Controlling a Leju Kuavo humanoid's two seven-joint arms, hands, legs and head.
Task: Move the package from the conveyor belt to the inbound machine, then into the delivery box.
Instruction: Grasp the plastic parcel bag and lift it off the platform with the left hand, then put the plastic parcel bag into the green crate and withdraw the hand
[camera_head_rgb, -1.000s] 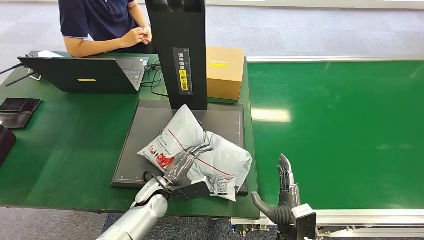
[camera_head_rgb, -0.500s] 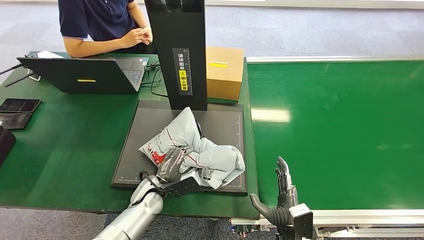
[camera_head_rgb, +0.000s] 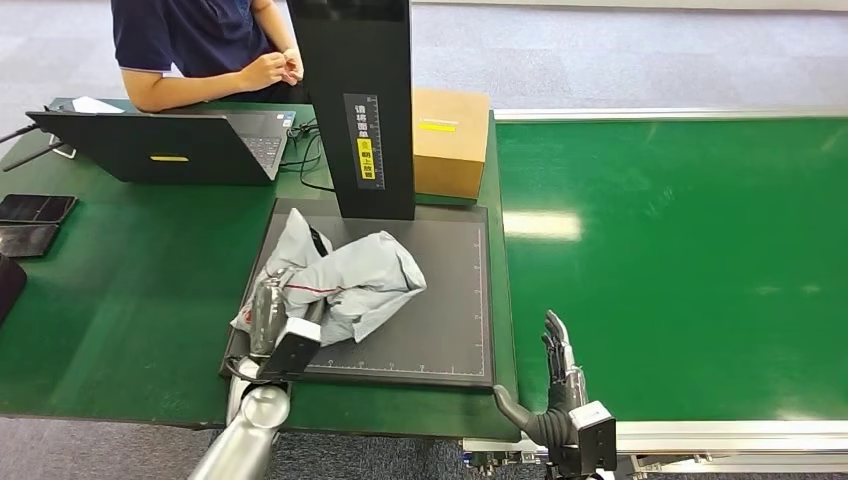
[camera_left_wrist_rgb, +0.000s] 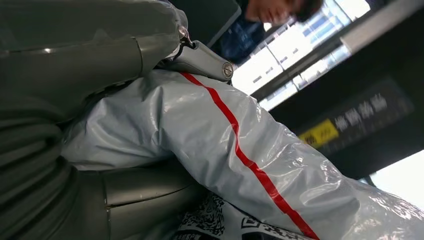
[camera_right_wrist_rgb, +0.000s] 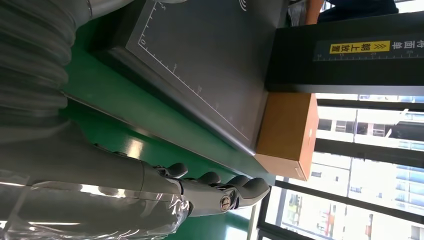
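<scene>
The package (camera_head_rgb: 345, 278) is a crumpled grey plastic mailer with a red stripe, held up above the left part of the dark scanner plate (camera_head_rgb: 440, 320) of the inbound machine. My left hand (camera_head_rgb: 268, 310) grips its near left end above the plate's left edge. Close up, the grey package (camera_left_wrist_rgb: 240, 165) bulges between the fingers (camera_left_wrist_rgb: 200, 57) and the thumb of that hand. My right hand (camera_head_rgb: 555, 385) stands open and upright at the near edge of the green conveyor belt (camera_head_rgb: 690, 260), holding nothing. Its fingers (camera_right_wrist_rgb: 220, 192) are held out straight.
The machine's black post (camera_head_rgb: 355, 100) rises behind the plate, with a cardboard box (camera_head_rgb: 450, 145) beside it. On the green table to the left lie a laptop (camera_head_rgb: 170, 148), cables and dark tablets (camera_head_rgb: 35, 210). A person (camera_head_rgb: 200, 50) sits behind the laptop.
My left hand has closed on the package and lifted it leftward over the plate, crumpling it. The right hand has sunk slightly and stays open.
</scene>
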